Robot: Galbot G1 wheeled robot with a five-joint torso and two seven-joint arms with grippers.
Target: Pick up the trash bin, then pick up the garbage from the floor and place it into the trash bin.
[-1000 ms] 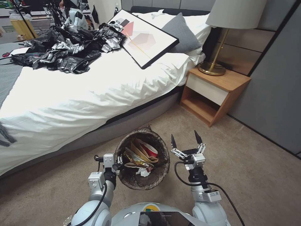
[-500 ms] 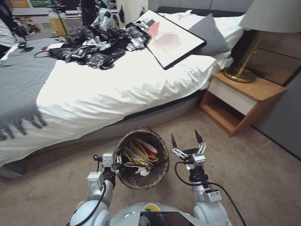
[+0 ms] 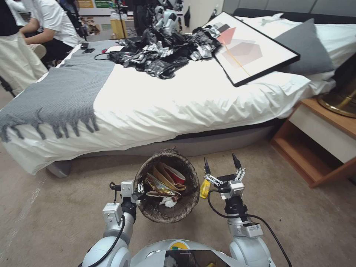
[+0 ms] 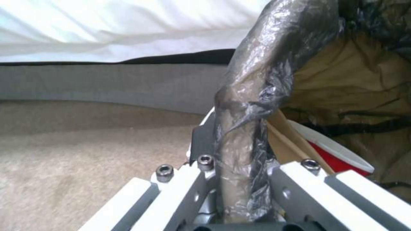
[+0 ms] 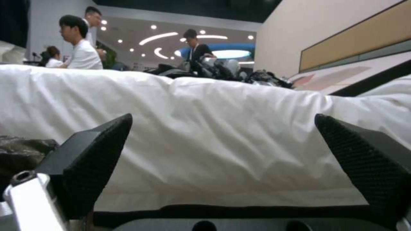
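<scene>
The trash bin (image 3: pixel 163 217) hangs off the floor in front of me, its dark liner folded over the rim (image 4: pixel 252 96). My left gripper (image 3: pixel 138 193) is shut on the near-left rim, one jaw inside and one outside (image 4: pixel 240 166). In the bin lies garbage: a red-and-white cup (image 3: pixel 177 176), a tan paper bag (image 3: pixel 163 177), a yellow wrapper (image 3: pixel 159 187) and white tissue (image 3: pixel 168 202). A small yellow piece of garbage (image 3: pixel 204 188) lies on the carpet between the bin and my right gripper (image 3: pixel 219 159). That gripper stands open and holds nothing, its fingers pointing at the bed (image 5: pixel 227 154).
The bed (image 3: pixel 167 104) runs across ahead, with a grey throw (image 3: pixel 66 89), a heap of black-and-silver foil bags (image 3: pixel 167 55) and a framed picture (image 3: pixel 252 48) on it. A wooden nightstand (image 3: pixel 322 144) stands at the right. Open carpet lies left and right of me.
The whole view has swung left, so the bed and nightstand sit further right in the picture. Both arms and the bin keep their pose. The yellow piece on the carpet has come into sight.
</scene>
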